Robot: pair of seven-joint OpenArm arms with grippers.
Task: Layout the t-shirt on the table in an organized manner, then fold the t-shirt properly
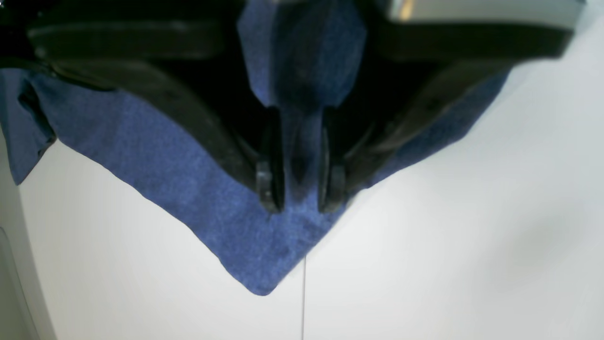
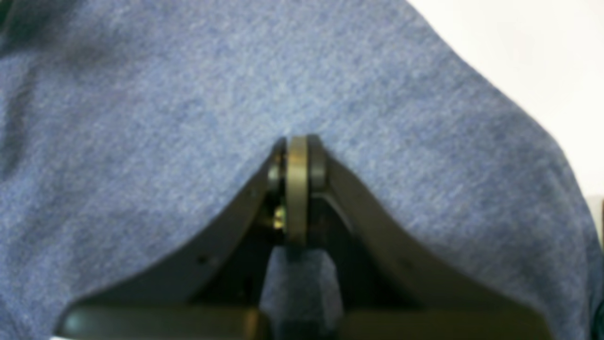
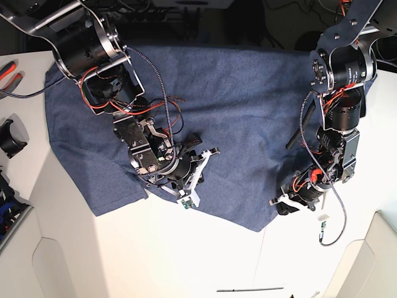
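The shirt (image 3: 205, 118) is spread over the far half of the bench (image 3: 186, 261), its far edge lost behind the arm bases and its near hem running slantwise from the left side to a point near the right. No lettering is seen, so the printed side is presumably down, though this cannot be confirmed. In the left wrist view the left gripper (image 1: 300, 196) is seen with its fingers (image 1: 269, 182) nearly together and the cloth lying beneath them, just behind the near right corner of the shirt. In the right wrist view the right gripper (image 2: 297, 163) is seen with its fingers closed tip to tip against the cloth; whether any fabric is actually caught there cannot be told. The shirt is judged light, limp and easily wrinkled: it will sag and drag rather than hold a shape, and a single layer may slip from a shallow pinch. It is best taken at hems, corners or shoulder seams, where the doubled fabric gives more to hold, and drawn taut between both grippers while flattened.
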